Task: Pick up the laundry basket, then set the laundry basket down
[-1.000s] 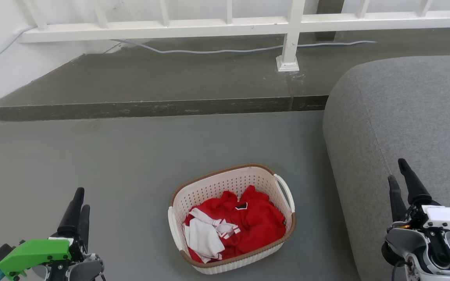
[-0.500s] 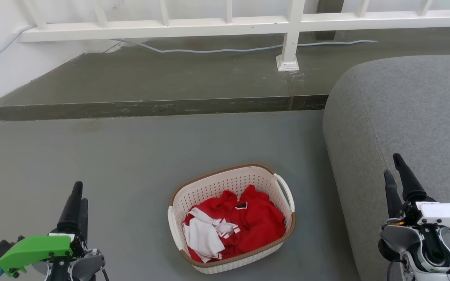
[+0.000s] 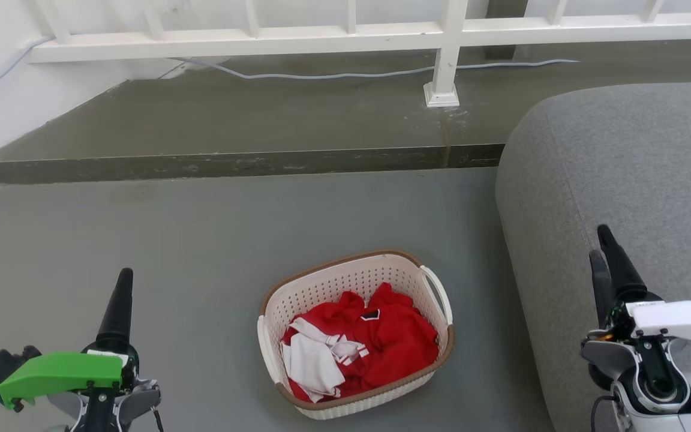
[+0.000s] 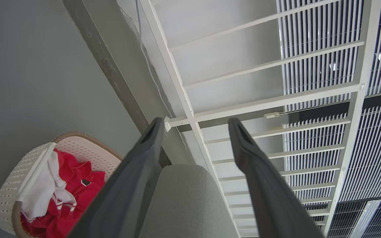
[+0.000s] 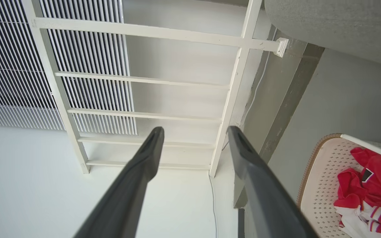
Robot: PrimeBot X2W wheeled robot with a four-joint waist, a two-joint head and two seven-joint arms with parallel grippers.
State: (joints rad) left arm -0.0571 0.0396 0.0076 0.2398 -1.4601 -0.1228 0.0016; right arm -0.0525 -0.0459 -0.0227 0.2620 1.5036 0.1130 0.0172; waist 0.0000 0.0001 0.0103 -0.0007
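Flanking the laundry basket point(image 3: 325, 292), left gripper point(image 3: 124, 277) and right gripper point(image 3: 598, 242), both spread.

1. This looks like a lived-in domestic room, a lounge or a balcony-side corner. Whether it is a real home or a mock-up cannot be told.
2. A grey fabric sofa point(image 3: 621, 180) with a rounded edge takes up the right side.
3. On the smooth grey floor point(image 3: 201, 240) near the sofa, a laundry basket point(image 3: 345, 285) holds crumpled red and white clothes point(image 3: 393, 342).
4. At the far side, a raised dark step point(image 3: 231, 120) carries a white railing point(image 3: 321, 36), and a pale cable point(image 3: 333, 76) lies along its foot.
5. Slatted blinds point(image 4: 313, 43) hang behind the railing.
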